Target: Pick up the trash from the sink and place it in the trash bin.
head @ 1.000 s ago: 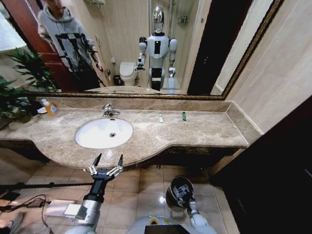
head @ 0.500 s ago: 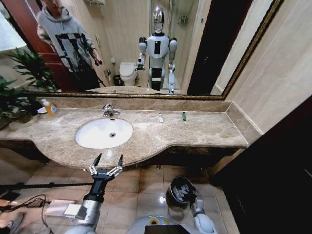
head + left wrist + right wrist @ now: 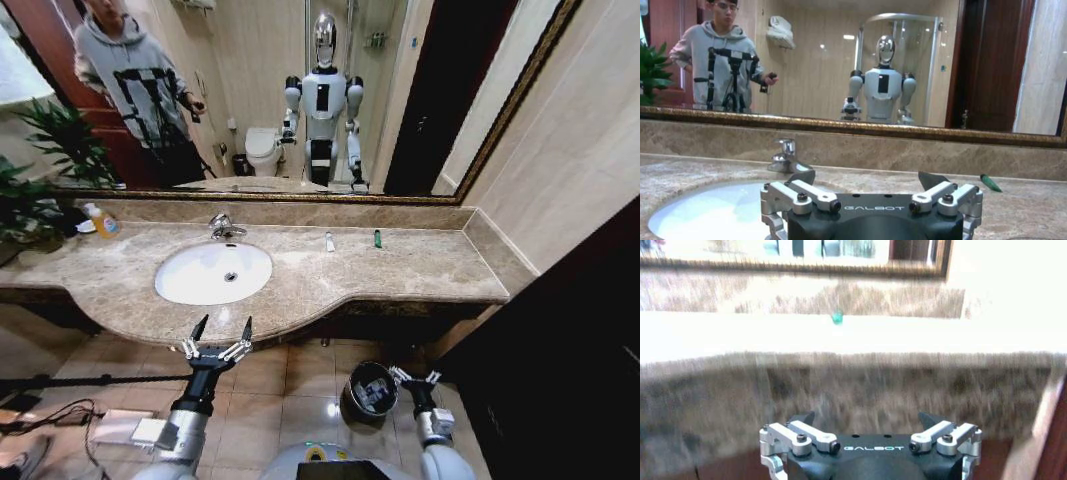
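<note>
Marble, beige-brown, makes up the countertop [image 3: 420,268], and the white oval sink [image 3: 213,272] is set into it toward its left end, with the chrome faucet [image 3: 224,228] at the basin's back rim. Nothing lies in the bowl that can be made out. Two bits of trash stand on the counter near its back edge, well apart from the basin: a small white tube [image 3: 330,242] and, just to its right, a tiny green bottle [image 3: 378,238] (the left wrist view shows it lying tilted on the stone). A yellow-orange soap bottle [image 3: 102,220] sits at the far left back corner.

The left gripper [image 3: 219,336] is held well above counter height, in front of the sink — its fingers spread wide, holding nothing. The right gripper [image 3: 414,380] is up at about counter height, in the head view just beside the dark round trash bin [image 3: 366,396], fingers parted and empty. Inside the bin something pale shows, too small to identify.
</note>
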You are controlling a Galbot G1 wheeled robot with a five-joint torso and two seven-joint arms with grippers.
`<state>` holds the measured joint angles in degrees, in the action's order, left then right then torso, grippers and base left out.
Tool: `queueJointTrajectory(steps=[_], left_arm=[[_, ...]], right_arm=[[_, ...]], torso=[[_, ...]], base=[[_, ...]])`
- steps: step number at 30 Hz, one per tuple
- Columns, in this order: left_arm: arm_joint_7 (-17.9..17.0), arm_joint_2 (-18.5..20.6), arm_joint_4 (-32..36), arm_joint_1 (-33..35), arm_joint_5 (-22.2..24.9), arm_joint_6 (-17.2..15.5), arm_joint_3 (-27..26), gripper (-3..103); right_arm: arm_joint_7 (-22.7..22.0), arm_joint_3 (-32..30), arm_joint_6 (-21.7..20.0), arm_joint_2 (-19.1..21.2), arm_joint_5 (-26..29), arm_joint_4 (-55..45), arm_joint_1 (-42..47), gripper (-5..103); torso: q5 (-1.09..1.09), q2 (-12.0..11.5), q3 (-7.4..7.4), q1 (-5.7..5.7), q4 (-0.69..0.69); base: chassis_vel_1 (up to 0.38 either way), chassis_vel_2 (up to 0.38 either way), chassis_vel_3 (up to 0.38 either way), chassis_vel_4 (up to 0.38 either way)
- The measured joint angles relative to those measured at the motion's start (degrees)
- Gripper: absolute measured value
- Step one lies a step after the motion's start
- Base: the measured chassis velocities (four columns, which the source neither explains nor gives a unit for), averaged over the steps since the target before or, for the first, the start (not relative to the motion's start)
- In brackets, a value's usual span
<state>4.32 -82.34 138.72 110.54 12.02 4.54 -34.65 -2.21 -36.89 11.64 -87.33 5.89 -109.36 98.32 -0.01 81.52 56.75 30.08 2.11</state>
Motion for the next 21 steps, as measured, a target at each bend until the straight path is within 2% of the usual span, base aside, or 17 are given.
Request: queueJointTrajectory(steps=[5, 11, 18, 21], left_arm=[[0.0, 0.0, 0.0, 0.0, 0.0, 0.0, 0.0, 100], [0.0, 0.0, 0.0, 0.0, 0.0, 0.0, 0.0, 100], [0.0, 0.0, 0.0, 0.0, 0.0, 0.0, 0.0, 100], [0.0, 0.0, 0.0, 0.0, 0.0, 0.0, 0.0, 100]], right_arm=[[-0.1, 0.07, -1.83, -0.58, -2.35, -4.27, -1.84, 100], [-0.11, 0.9, -5.57, -0.1, -0.41, -6.48, -3.84, 100], [-0.38, 3.02, -10.46, 2.57, 0.55, -6.86, -10.34, 100], [-0.04, 4.05, -12.38, 4.92, 0.76, -5.48, -13.94, 100]], torso=[[0.01, 0.0, 0.0, 0.0, 0.01], [0.01, 0.0, 0.01, 0.01, 0.0], [0.0, 0.0, 0.01, 0.01, 0.0], [0.01, 0.0, 0.01, 0.01, 0.0]], base=[[0.0, 0.0, 0.0, 0.0], [0.0, 0.0, 0.0, 0.0], [0.0, 0.0, 0.0, 0.0], [0.0, 0.0, 0.0, 0.0]])
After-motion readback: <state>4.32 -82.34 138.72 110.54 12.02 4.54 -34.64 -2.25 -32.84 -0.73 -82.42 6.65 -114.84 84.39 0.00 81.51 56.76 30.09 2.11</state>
